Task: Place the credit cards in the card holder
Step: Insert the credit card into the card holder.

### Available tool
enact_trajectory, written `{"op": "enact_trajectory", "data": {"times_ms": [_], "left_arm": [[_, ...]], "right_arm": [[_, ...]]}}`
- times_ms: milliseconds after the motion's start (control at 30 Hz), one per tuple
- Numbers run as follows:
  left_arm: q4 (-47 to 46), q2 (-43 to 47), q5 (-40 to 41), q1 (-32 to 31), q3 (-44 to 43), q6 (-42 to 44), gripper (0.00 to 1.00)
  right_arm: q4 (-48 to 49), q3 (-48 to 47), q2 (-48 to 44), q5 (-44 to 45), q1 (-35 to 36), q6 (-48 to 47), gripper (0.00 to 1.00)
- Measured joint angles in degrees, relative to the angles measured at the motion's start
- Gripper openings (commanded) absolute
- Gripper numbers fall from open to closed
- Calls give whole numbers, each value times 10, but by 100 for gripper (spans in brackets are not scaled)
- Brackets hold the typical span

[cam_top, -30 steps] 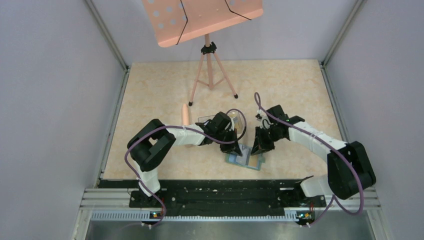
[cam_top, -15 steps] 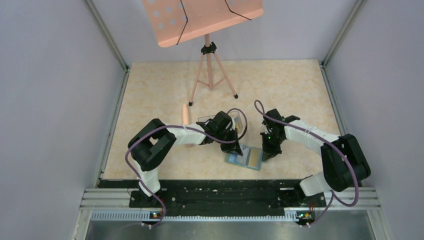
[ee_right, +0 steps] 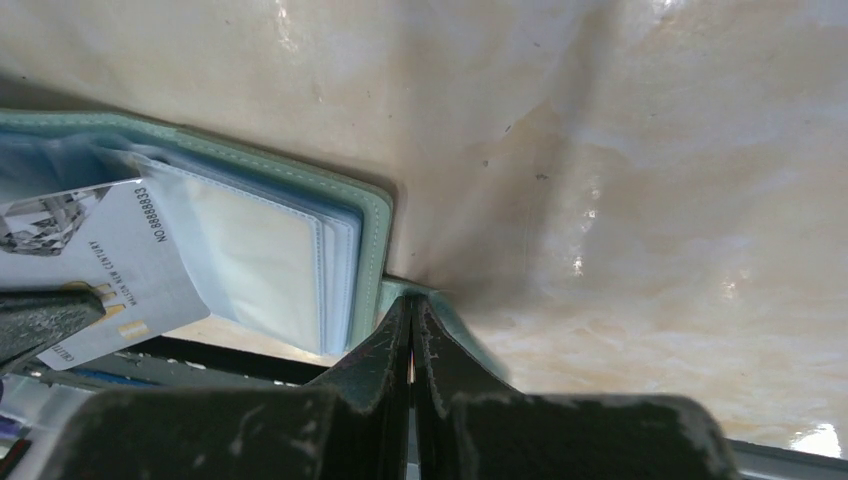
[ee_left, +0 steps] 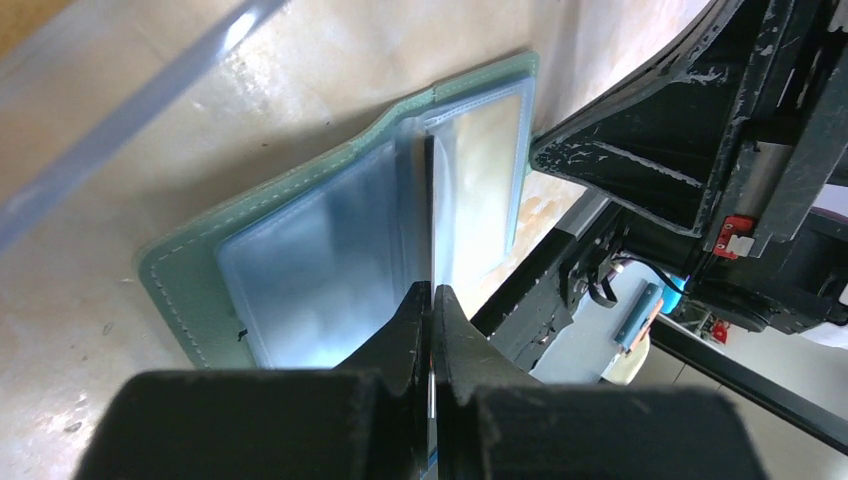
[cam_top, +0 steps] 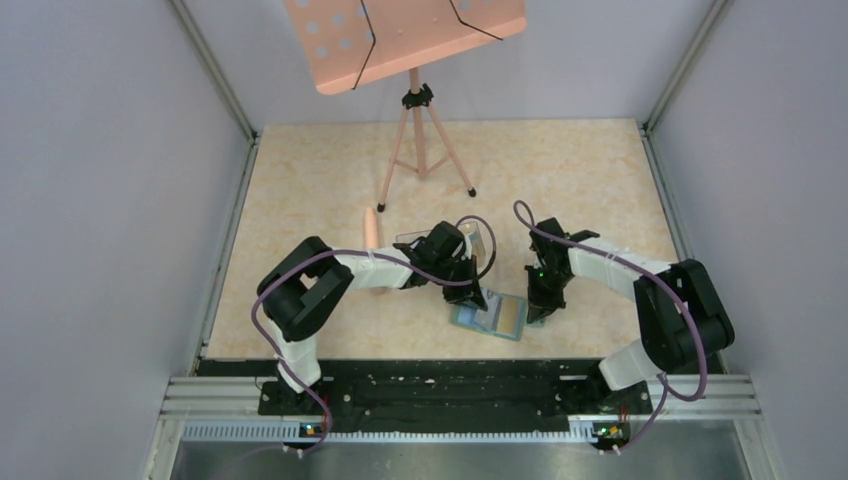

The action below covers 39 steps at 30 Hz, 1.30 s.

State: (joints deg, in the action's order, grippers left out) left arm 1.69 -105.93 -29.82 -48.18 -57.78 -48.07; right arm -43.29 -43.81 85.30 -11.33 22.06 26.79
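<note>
Top view: the sage-green folding card holder (cam_top: 492,318) lies open on the beige marbled table (cam_top: 320,180), between my left gripper (cam_top: 478,298) and my right gripper (cam_top: 538,308). Left wrist: my left jaws are clamped on a thin white-grey plastic credit card (ee_left: 432,230), seen edge-on, its tip among the clear sleeves. Right wrist: my right jaws are clenched together, tips down at the holder's green edge.

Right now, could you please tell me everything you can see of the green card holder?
The card holder lies open and flat on the table, between both grippers. Its sage-green cover, leather-like with pale stitching, frames clear and pale blue plastic sleeves. The shut left gripper holds a white-grey card at its middle; the shut right gripper presses its small edge tab.
</note>
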Motion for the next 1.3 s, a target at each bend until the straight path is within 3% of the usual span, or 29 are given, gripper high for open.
{"op": "enact_trajectory", "data": {"times_ms": [1300], "left_arm": [[-82, -22, -46, 17, 13, -73, 0]], "right_arm": [[20, 7, 12, -57, -9, -13, 0]]}}
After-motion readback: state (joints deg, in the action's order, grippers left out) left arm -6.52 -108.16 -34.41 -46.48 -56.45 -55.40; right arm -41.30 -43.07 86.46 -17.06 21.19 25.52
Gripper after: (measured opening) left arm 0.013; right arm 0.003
